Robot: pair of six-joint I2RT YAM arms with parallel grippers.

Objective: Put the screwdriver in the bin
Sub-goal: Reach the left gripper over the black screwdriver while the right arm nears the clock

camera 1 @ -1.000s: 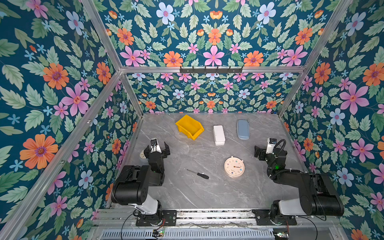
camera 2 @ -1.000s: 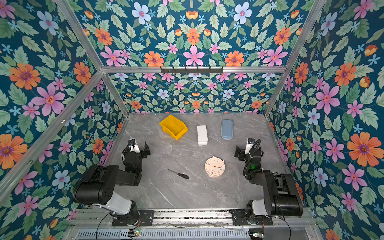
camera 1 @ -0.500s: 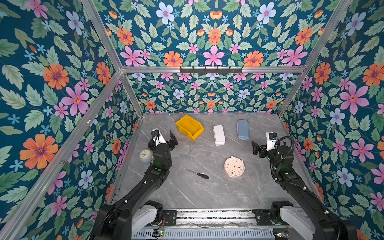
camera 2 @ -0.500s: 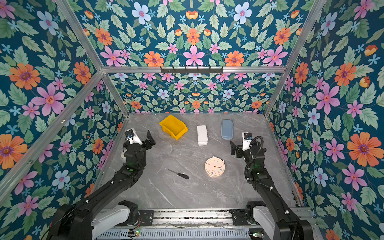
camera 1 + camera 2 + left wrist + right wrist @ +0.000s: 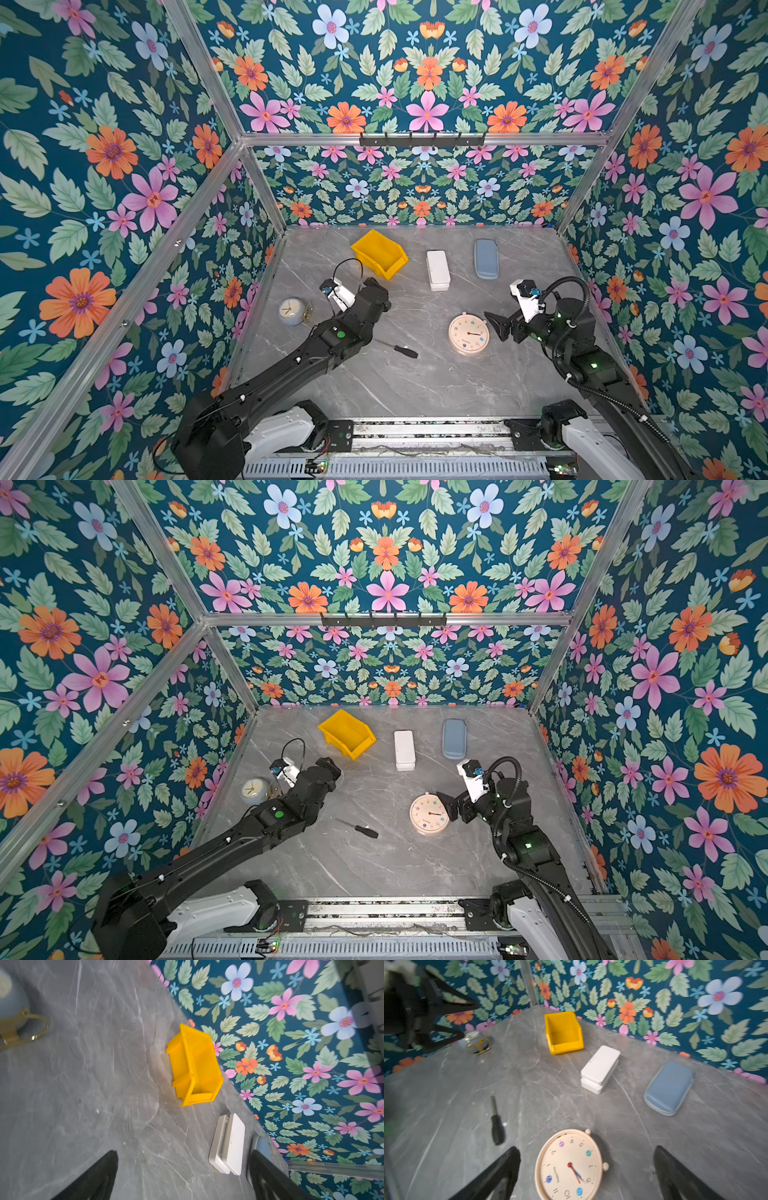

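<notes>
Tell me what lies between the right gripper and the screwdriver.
The round cream clock lies face up between the right gripper and the screwdriver; from clock to screwdriver the grey tabletop is bare. Both top views show it.

Screwdriver (image 5: 397, 348) flat, well apart from bin (image 5: 380, 253)

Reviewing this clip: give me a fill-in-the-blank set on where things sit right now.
The screwdriver lies on the ____, outside the bin.
The bin is coloured ____.
Between the bin and the grey-blue case sits a ____ box.
The left hand is ____, holding nothing.
Missing: table; yellow; white; open.
</notes>
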